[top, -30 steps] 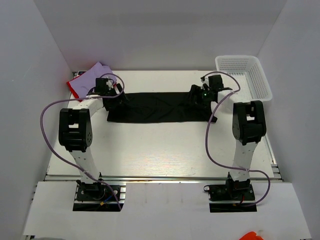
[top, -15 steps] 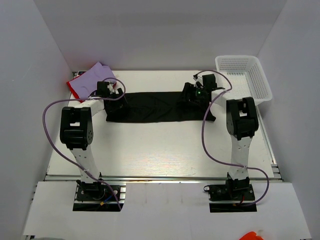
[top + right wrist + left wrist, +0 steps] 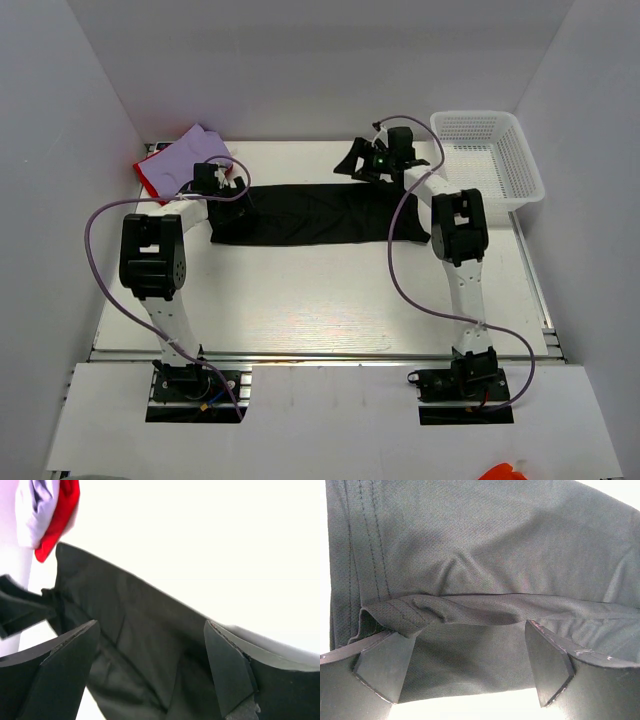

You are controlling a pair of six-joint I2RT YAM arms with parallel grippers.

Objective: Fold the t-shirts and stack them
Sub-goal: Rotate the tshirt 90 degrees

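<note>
1. Left fingers (image 3: 380,672) stand spread wide over the left end of the black t-shirt (image 3: 310,213). A raised fold of its stitched edge runs across the gap between them and drapes onto the tip of one finger. Nothing is pinched.
2. Right fingers (image 3: 227,672) are spread just as wide. On the right wrist camera I see black cloth filling the space between and beyond them. I cannot tell whether either pad touches it, and I see no grip on it.
3. From the top camera, the black t-shirt lies as a long band, left to right, across the far half of the surface (image 3: 320,300). It is mostly flat, with creases through the middle and a corner jutting toward me at its right end.
4. The left arm reaches to the band's left end. The right arm reaches past the band's far edge, right of its middle, with its wrist close to the far edge of the surface.
5. The lavender t-shirt (image 3: 190,155) sits in the far left corner of the surface, mostly flat rather than bunched.
6. The red t-shirt (image 3: 150,178) lies under the lavender one, showing only along its left and near sides. The pair is just beside the left end of the black t-shirt, and I cannot tell whether they touch it.
7. A white mesh basket (image 3: 522,172) stands in the far right corner, near the right arm's wrist and apart from the black cloth.
</note>
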